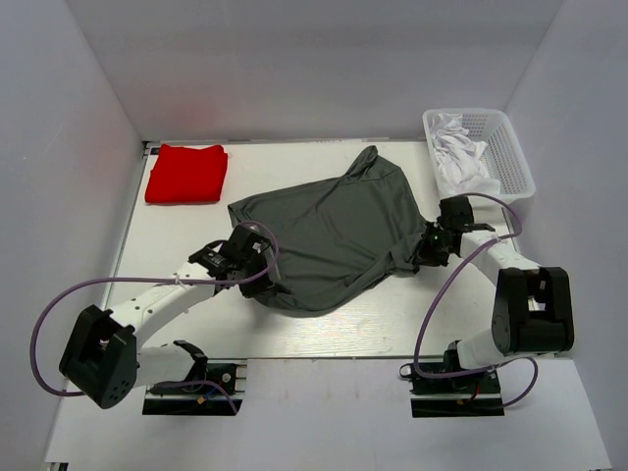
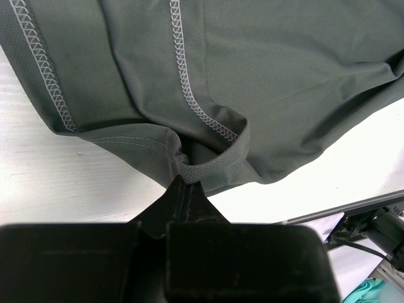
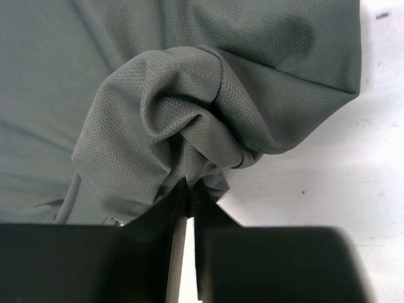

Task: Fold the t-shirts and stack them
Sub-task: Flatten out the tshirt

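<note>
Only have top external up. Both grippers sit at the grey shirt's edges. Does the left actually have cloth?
Observer: Yes. The left wrist view shows the left gripper shut on a folded hem of the grey t-shirt.
Operator: And the right?
Observer: The right gripper pinches a bunched wad of the shirt's mesh fabric, with the fingers nearly together.
Operator: Anything else caught in there?
Observer: Only shirt fabric meets the tips. The white table shows to the wad's right.

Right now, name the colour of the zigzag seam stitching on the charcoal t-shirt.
Pale grey-white stitching on the charcoal t-shirt, clearest in left wrist view.
</note>
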Tool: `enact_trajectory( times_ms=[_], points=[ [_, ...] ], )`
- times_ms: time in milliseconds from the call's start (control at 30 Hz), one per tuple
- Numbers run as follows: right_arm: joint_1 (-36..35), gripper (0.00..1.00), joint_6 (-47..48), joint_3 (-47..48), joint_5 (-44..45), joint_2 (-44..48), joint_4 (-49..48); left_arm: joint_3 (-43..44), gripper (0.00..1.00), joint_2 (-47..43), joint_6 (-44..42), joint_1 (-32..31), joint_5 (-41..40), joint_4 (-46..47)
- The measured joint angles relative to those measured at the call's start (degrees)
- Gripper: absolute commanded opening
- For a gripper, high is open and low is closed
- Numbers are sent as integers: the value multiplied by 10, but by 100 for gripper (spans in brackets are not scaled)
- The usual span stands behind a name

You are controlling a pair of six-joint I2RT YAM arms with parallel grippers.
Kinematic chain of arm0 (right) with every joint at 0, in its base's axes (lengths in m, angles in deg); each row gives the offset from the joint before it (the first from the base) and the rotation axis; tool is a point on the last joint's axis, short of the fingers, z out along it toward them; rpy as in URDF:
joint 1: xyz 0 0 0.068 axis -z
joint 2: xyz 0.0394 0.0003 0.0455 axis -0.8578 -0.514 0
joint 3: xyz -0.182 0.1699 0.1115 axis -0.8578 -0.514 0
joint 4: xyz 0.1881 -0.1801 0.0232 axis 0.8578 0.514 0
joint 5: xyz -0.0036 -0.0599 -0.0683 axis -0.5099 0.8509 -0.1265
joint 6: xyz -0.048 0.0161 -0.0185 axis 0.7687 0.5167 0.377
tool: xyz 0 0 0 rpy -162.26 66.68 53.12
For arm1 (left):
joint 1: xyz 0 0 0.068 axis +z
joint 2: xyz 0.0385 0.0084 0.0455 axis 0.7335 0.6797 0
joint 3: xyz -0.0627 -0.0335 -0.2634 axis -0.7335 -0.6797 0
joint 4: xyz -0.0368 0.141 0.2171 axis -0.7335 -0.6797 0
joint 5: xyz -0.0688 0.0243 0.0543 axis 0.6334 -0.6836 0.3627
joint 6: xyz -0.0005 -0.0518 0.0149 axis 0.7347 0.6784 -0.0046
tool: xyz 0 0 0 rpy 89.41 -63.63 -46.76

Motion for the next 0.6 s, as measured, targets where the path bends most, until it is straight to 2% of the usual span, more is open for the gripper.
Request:
enact_trajectory(
  times_ms=[67, 233, 400, 600],
  points=[
    [1, 0, 1, 0, -3, 1, 0, 8, 0, 0, -1, 0, -5, -7],
    [1, 0, 2, 0, 11, 31, 21, 24, 0, -1, -9, 0, -15, -10],
    [2, 0, 3, 21, 35, 73, 81, 45, 0, -3, -18, 0, -30, -24],
    [4, 0, 2, 88, 44, 141, 123, 140, 0, -29, -45, 0, -84, -52]
  ],
)
